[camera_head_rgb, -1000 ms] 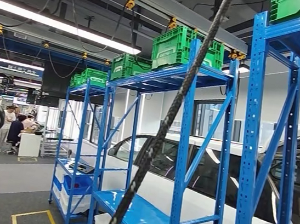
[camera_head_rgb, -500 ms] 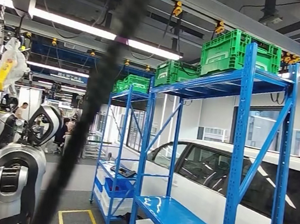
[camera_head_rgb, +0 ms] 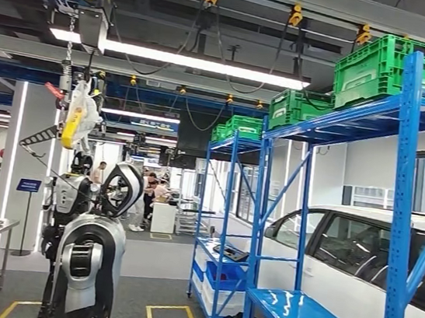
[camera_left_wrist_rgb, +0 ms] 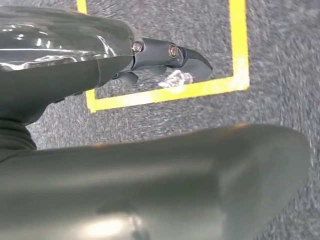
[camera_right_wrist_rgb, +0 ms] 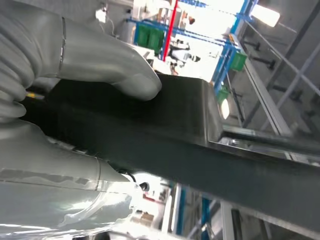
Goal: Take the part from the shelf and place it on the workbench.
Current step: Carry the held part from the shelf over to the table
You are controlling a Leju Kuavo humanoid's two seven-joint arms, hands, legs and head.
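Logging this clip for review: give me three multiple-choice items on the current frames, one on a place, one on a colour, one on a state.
1. Where do the green slatted plastic crates sit?
A. on top of the blue metal shelving racks
B. on the floor
C. on the white car's roof

2. What colour is the line marking on the grey carpet floor in the left wrist view?
A. red
B. yellow
C. white

3. What is the right hand doing?
A. hanging with nothing in it
B. pressing a button
C. gripping a flat black part

Answers: 1 A, the crates rest on the racks' top level. 2 B, the tape is yellow. 3 C, thumb and fingers clamp the black part.
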